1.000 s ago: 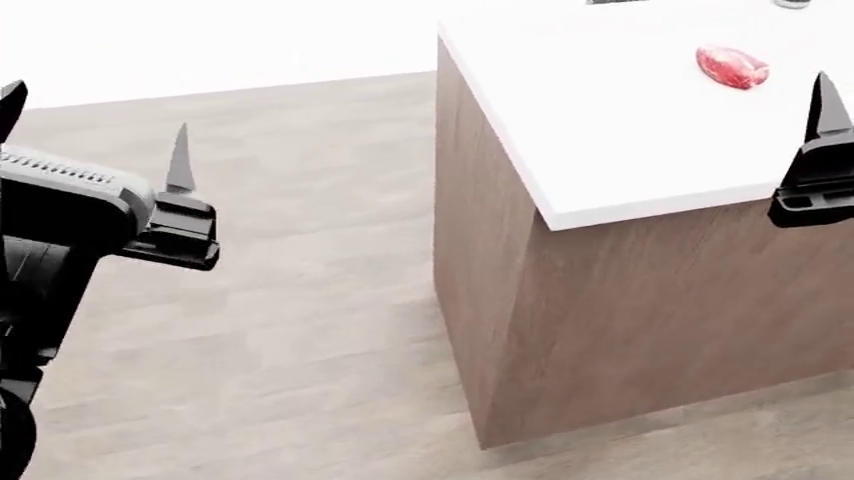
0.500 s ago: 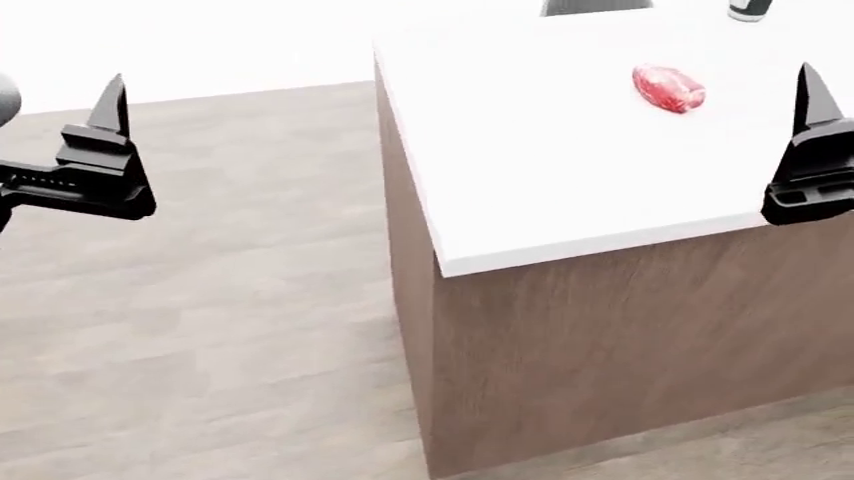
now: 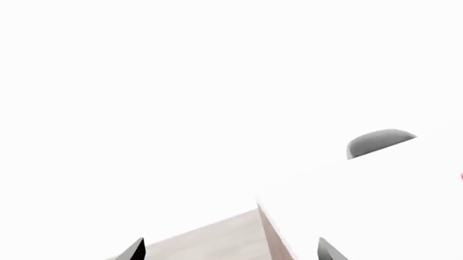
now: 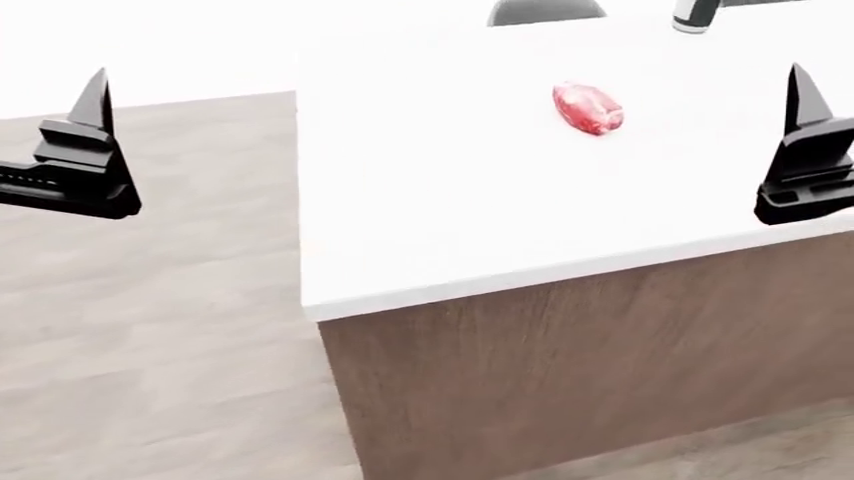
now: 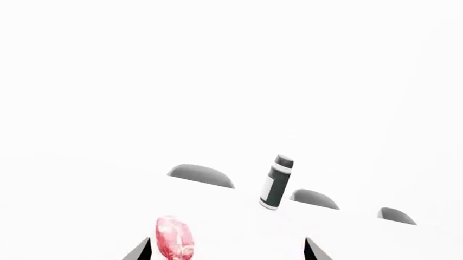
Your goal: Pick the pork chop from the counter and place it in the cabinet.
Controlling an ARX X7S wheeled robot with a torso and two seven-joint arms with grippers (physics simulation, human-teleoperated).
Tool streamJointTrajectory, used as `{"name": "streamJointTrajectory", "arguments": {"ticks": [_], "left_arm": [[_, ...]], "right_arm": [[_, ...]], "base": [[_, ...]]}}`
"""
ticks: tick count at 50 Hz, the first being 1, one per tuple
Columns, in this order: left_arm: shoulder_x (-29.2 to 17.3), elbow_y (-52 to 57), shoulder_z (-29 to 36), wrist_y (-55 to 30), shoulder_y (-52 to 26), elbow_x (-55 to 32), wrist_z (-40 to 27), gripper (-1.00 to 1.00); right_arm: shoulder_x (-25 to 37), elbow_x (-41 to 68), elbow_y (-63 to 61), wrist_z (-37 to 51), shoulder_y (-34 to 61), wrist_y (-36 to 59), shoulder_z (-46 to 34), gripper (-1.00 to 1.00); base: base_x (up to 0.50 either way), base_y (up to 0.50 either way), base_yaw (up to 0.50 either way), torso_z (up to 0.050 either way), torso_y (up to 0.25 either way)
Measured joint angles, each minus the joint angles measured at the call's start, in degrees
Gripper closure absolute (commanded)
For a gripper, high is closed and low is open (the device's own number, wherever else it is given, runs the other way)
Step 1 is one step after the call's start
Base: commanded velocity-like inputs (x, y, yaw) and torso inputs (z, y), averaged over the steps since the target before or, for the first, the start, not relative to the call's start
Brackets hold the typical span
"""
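The pork chop [image 4: 587, 108], a glossy pinkish-red oval, lies on the white top of the counter [image 4: 454, 210], toward its far side. My right gripper [image 4: 801, 130] hovers over the counter's right part, to the right of the chop and apart from it, open and empty. In the right wrist view the chop [image 5: 175, 239] lies ahead of the gripper [image 5: 226, 253], near one fingertip [image 5: 141, 251]. My left gripper [image 4: 87, 120] is open and empty over the floor, left of the counter; it also shows in the left wrist view [image 3: 231, 254]. The cabinet is out of view.
A dark bottle with a white label [image 5: 276, 182] stands beyond the chop, at the top of the head view [image 4: 694, 12]. Grey rounded shapes [image 5: 201, 176] [image 4: 545, 12] lie at the counter's far side. The counter's brown base [image 4: 601, 350] faces me; wood floor [image 4: 147, 340] is at left.
The view has swung right: the counter and pork chop have slid left, toward the middle of the view. My left gripper now sits at the far left edge. The right gripper keeps its place.
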Motion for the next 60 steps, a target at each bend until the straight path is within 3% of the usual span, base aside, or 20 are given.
{"name": "streamJointTrajectory", "arguments": {"ticks": [50, 60], "left_arm": [[-0.61, -0.10, -1.26, 2.08, 4.70, 3.40, 2.00, -1.00], [-0.87, -0.43, -1.85, 2.49, 5.59, 3.86, 2.44, -1.00]], "right_arm": [[-1.74, -4.27, 0.57, -1.95, -1.37, -2.37, -4.29, -1.00], [-6.06, 4.54, 4.32, 2.90, 2.13, 1.04, -7.08, -1.00]], "base": [[-0.38, -0.27, 0.00, 0.000, 0.002], [0.00, 0.00, 0.00, 0.000, 0.000]]}}
